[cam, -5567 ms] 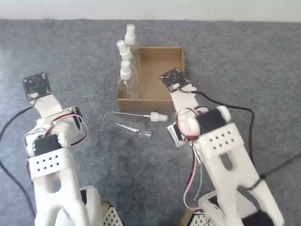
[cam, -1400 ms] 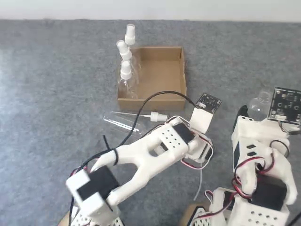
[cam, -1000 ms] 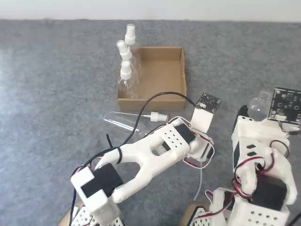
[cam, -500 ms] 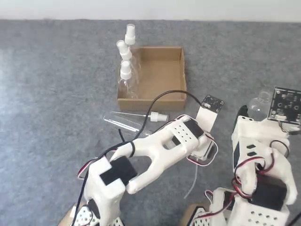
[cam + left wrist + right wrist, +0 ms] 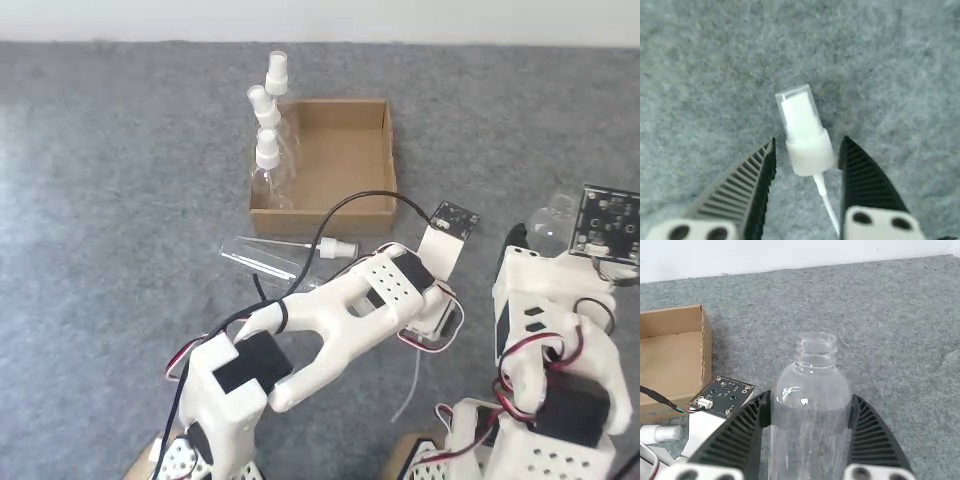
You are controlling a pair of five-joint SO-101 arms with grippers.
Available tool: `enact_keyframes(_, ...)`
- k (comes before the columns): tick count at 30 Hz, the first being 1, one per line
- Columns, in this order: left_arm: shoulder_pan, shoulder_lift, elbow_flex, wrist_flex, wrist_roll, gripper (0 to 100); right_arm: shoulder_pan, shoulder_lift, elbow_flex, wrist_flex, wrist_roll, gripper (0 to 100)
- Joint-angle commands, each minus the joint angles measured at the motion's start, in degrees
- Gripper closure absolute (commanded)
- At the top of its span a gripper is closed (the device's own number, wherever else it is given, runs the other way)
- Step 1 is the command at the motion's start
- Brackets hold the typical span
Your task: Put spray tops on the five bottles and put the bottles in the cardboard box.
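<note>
While left tool (image 5: pixel 808 142) gapes around white spray top (image 5: pixel 802 125), right tool (image 5: pixel 810 397) clamps clear bottle (image 5: pixel 812 365).

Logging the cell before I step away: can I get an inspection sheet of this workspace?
Surface: grey carpet.
Job's things: cardboard box; three capped bottles at its left side; fourth bottle lying in front, beside a loose spray top.
Clutter: nothing seen.
End effectors: left end effector open, astride a second spray top on the carpet; right end effector shut on an upright uncapped bottle.
Cables: black cable arches over the left arm.
Surroundings: white wall behind.
</note>
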Motion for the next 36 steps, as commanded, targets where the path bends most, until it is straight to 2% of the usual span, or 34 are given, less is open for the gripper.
enact_keyframes(1,0.18,-0.44,-2.95,-0.79,-0.7,87,0.31,-0.66,-0.79,-1.45,-0.35,88.0)
enact_keyframes(12,0.44,-0.97,-2.77,-0.44,-4.57,98,0.22,-0.66,-0.79,-1.36,-0.35,88.0)
enact_keyframes(36,0.09,-7.3,-2.42,12.22,-15.38,99,0.22,-0.84,0.09,-1.63,-0.53,88.0)
